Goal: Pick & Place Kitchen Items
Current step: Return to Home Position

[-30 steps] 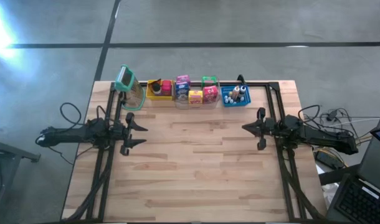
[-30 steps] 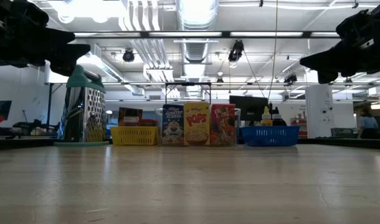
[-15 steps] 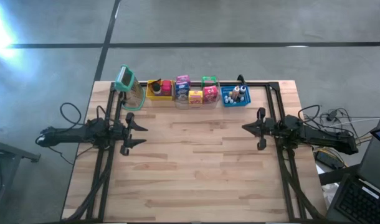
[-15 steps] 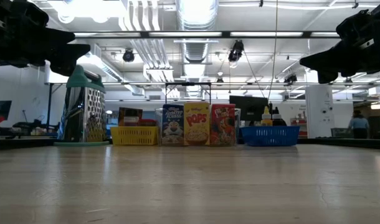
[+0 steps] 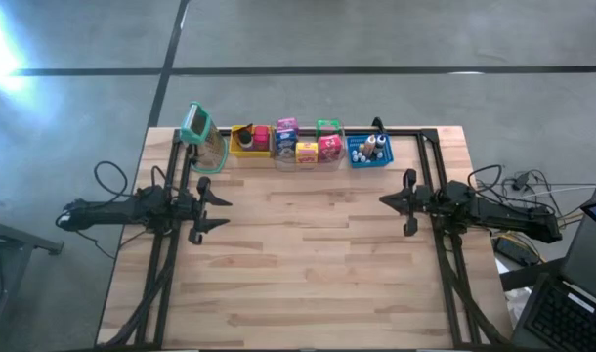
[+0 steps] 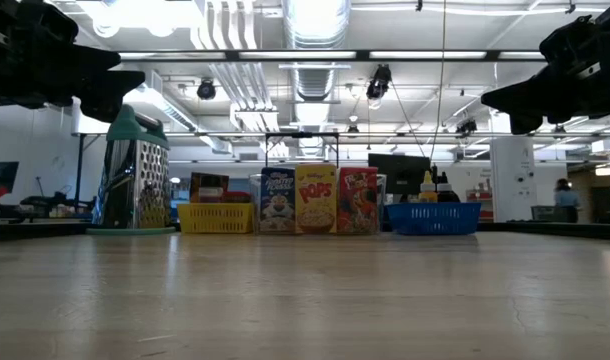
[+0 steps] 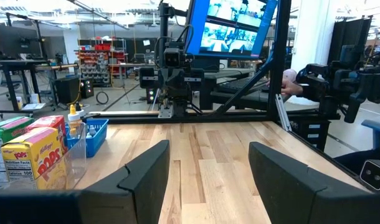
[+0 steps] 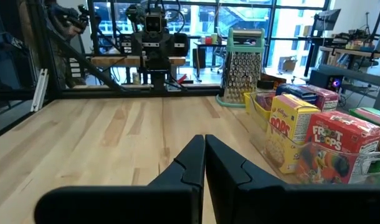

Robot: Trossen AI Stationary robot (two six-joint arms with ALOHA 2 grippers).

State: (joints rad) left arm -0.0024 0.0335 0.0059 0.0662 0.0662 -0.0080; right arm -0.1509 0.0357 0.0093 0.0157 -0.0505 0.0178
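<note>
The kitchen items stand in a row along the table's far edge. Small boxes [image 5: 306, 145] fill a clear bin, among them a yellow box [image 8: 289, 127] and a red one [image 8: 339, 149]. To their left, a yellow bin [image 5: 247, 140] holds a red block. Small bottles [image 5: 373, 145] stand in a blue bin [image 6: 433, 218] on the right. My left gripper [image 5: 212, 205] hovers open and level at the table's left side, its fingers [image 7: 146, 174] wide apart with nothing between them. My right gripper [image 5: 386, 201] hovers shut at the right side, fingers [image 8: 204, 162] together and holding nothing.
A metal grater [image 5: 202, 137] with a green handle stands upright at the far left of the row. The wooden table top [image 5: 308, 254] lies bare between the two arms. Black frame rails run along the left and right sides. A person shows far off in the room.
</note>
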